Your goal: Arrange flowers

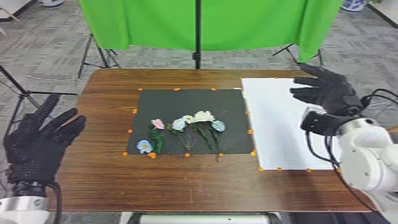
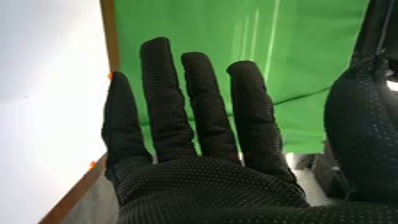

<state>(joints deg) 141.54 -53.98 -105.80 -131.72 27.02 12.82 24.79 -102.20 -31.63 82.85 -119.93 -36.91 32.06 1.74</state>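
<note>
The spread right robot hand [image 1: 334, 93] is hanging with the flowers [image 1: 202, 117] lying towards its eight o'clock on the dark mat [image 1: 176, 101]; their stems are running roughly from twelve to six.

The flat, brown wooden table [image 1: 98, 175] has darker streaks, and it has a black square sheet [image 1: 178, 100], a long white sheet [image 1: 271, 110] and little orange dots [image 1: 253, 153]. The flowers have green stems [image 1: 213, 142], with one small pink bloom [image 1: 158, 124], ruffly white blooms [image 1: 203, 116] and round pale blue blooms [image 1: 218, 126]. The hanging cloth [image 1: 142, 25] is bright green, the floor [image 1: 53, 45] is patchy grey, and the right hand's black fabric glove [image 1: 330, 90] has tiny dots all over.
</note>
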